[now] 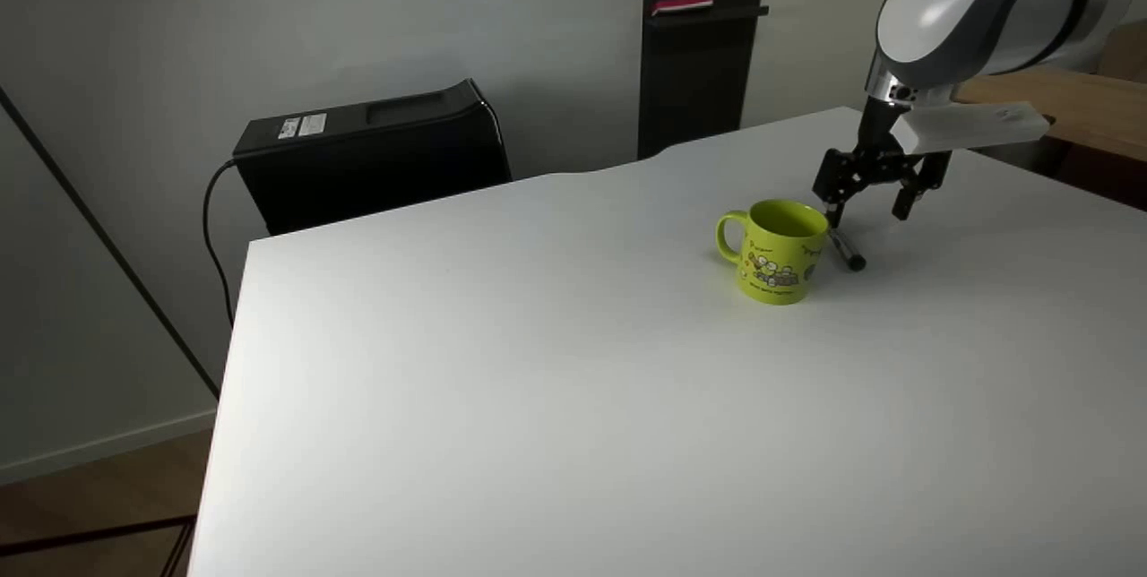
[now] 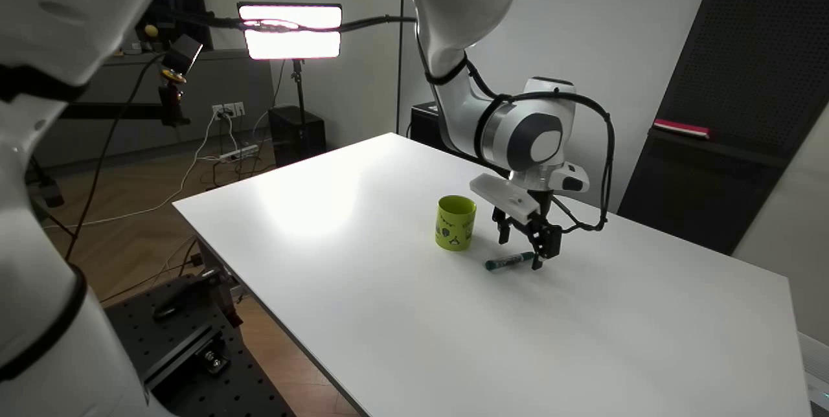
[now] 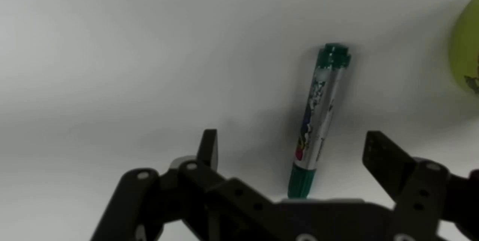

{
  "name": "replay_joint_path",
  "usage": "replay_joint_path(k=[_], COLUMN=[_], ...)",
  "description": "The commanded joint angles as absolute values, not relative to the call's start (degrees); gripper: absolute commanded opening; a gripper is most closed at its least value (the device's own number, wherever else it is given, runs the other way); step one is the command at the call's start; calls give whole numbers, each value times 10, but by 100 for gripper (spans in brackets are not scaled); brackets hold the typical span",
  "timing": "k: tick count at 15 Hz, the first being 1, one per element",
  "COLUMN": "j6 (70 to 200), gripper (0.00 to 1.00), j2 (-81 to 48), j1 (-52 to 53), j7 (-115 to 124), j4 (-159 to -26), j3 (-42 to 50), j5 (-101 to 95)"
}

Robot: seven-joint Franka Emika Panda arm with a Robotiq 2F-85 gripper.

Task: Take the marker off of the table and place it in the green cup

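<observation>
The marker [image 1: 847, 250], with a dark green cap and a pale printed barrel, lies flat on the white table [image 1: 538, 380]. It also shows in an exterior view [image 2: 510, 261] and in the wrist view [image 3: 316, 117]. The green cup [image 1: 775, 259] stands upright close beside the marker; it also shows in an exterior view [image 2: 455, 226] and at the right edge of the wrist view [image 3: 466, 46]. My gripper [image 3: 291, 137] is open and empty, pointing down low over the marker. In the wrist view the marker lies between the fingers, apart from both. The gripper shows in both exterior views [image 1: 867, 214] [image 2: 520, 252].
The cup's handle [image 1: 728, 236] points away from the gripper. A black boxy device [image 1: 367, 156] stands beyond the table's edge by the wall. A dark panel [image 2: 719, 112] and a bright lamp [image 2: 289, 38] stand off the table. A cable [image 2: 610, 164] loops along the arm.
</observation>
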State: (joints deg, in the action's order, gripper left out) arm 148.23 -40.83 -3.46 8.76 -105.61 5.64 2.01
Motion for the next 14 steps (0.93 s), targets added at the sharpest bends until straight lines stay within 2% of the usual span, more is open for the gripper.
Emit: replay_joint_path(k=[1,11,12,14], j6=[1517,1552,1552,1549], gripper=[100,99,75,71], j2=[-425,-442,-442,-442], j1=[-29,-19,-19,-17], j7=[99,101,101,101], j4=[-1047,-1048,-1048,-1047], j3=[61,65,65,66], j5=[24,22,22,21])
